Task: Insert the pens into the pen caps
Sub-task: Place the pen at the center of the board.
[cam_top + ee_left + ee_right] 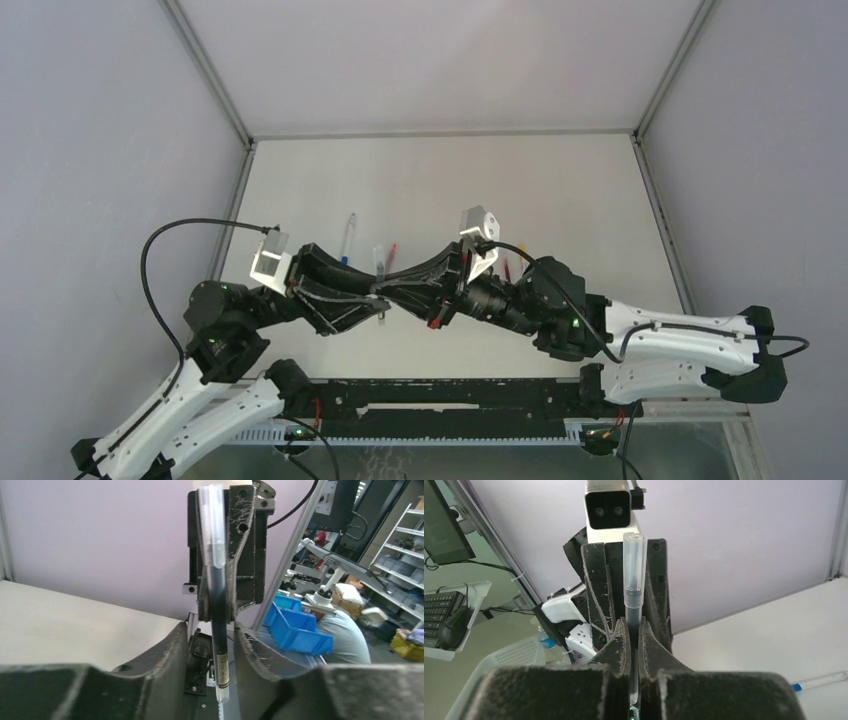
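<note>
A black pen [634, 615] is clamped by the right fingers [621, 640]. The left fingers [175, 645] are parted narrowly around it, over the mid-surface [560, 190].

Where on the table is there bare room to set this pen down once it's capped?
The far strip of the table, between the back wall and the loose pens, is bare right across. It is crowded mid-table, where the left gripper and right gripper meet at the pen.

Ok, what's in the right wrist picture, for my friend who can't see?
The right arm's black fingers pinch a thin dark pen. Its clear end sticks up toward the left arm's fingers, with a pale purple wall behind.
</note>
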